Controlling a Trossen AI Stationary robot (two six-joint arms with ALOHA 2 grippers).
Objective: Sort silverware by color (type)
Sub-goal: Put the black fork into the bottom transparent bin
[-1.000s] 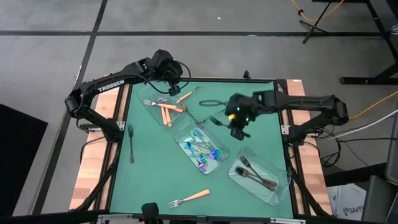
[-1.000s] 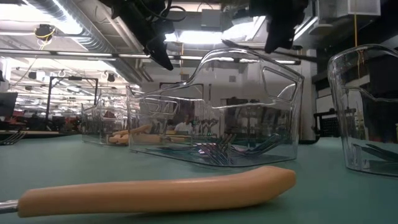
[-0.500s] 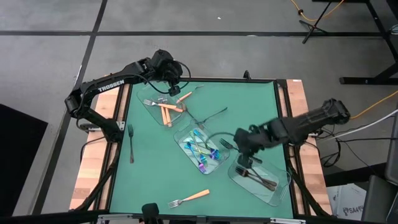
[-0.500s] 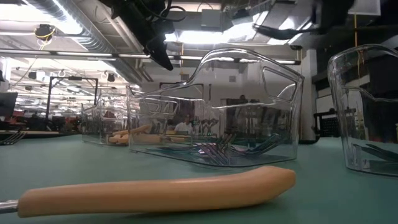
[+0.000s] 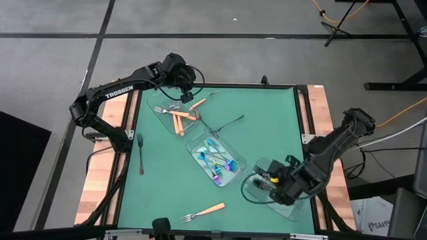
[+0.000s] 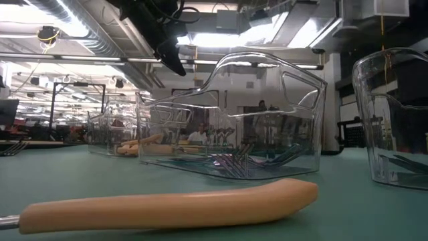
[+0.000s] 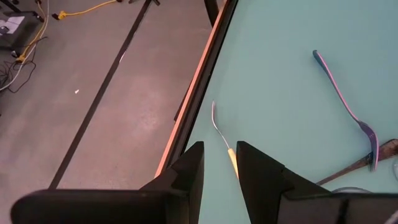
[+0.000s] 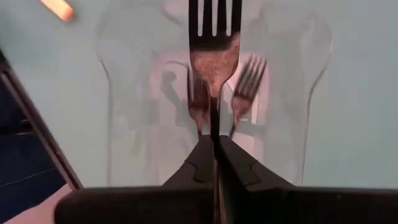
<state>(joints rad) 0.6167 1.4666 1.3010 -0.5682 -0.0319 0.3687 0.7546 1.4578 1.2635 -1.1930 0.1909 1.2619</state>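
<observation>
The right end effector [image 5: 272, 189] has swung down over the near-right tray [image 5: 291, 211], clamped on a dark fork [image 8: 214, 43]; released early, it could bounce off the rim onto the desk [image 5: 173, 180]. The left end effector [image 7: 219, 163], fingers apart, hovers empty above the orange-handled utensils [image 7: 231, 158].

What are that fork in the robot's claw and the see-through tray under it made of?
The dark fork in the right gripper looks like metal with a dull, speckled dark finish. The clear tray looks like rigid glossy plastic: the table shows through it and its rim catches glare.

Three trays [image 5: 215, 160] diagonal across table [image 5: 267, 120]; loose forks [image 5: 203, 212] at left edge, front.
</observation>
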